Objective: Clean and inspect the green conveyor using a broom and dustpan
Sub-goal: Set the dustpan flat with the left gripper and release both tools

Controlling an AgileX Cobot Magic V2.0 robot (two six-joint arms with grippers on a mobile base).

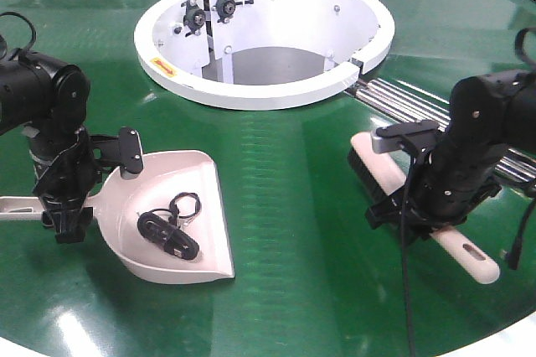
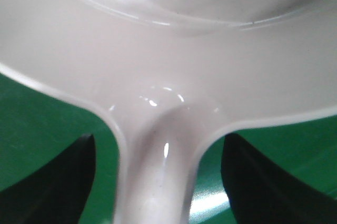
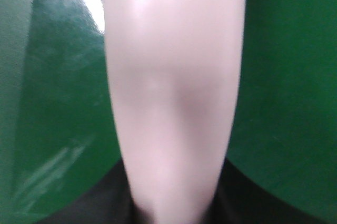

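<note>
The left hand (image 1: 65, 221) sits at the near-left. It straddles the handle of the dustpan (image 1: 197, 189), just behind the pan. In the left wrist view its dark fingers (image 2: 58, 182) stand on either side of the handle with green showing in both gaps, so this hand is open and not clamped. The pan lies flat on the green conveyor (image 1: 293, 206), the desk that carries everything, with its lip facing near-right. A small black corded object (image 1: 167, 235) lies inside it.

The right hand (image 1: 419, 221) is at the right, over the middle of the broom (image 1: 389, 174). In the blurred right wrist view its fingers (image 3: 84, 205) meet the handle with no green between, so I judge it closed on the broom. The bristles point far-left and the slotted end near-right.

Further off are the white ring hub (image 1: 167, 72) and the silver rails (image 1: 410, 101).

The one visible piece of litter is already in the pan and the belt in view looks bare. Sweeping seems done, leaving carrying off and inspection.

Only the front view shows the pan's contents and both tools together. The wrist views show each grip most closely.
</note>
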